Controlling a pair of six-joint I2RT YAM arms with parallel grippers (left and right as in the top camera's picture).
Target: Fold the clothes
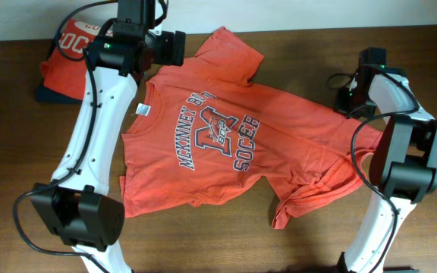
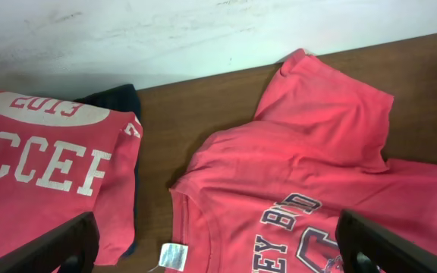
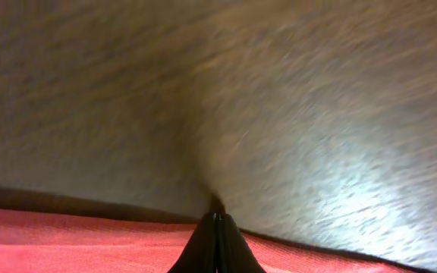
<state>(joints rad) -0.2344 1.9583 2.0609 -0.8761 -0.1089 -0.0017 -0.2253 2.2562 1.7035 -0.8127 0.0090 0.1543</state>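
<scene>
A dark wooden table (image 1: 294, 45) meets a white wall (image 2: 203, 30). Across its middle lies the spread T-shirt (image 1: 203, 152), printed "MCKINNEY BO…" and "SOCCER", with a white neck tag (image 2: 173, 255). The folded T-shirt (image 1: 70, 45) at the far left corner shows "OCCER" and "2013". The left end effector (image 2: 218, 250) hangs spread wide. The right end effector (image 3: 217, 235) is pressed together at the cloth's edge.

My left arm (image 1: 101, 114) reaches long across to the far side, wrist bent, and my left end effector (image 2: 217, 231) stands wide apart, its 2 fingers (image 2: 51, 246) at either edge of view. My right arm (image 1: 393, 91) reaches out over the table, elbow bent, my right end effector (image 3: 217, 239) pinched closed.
</scene>
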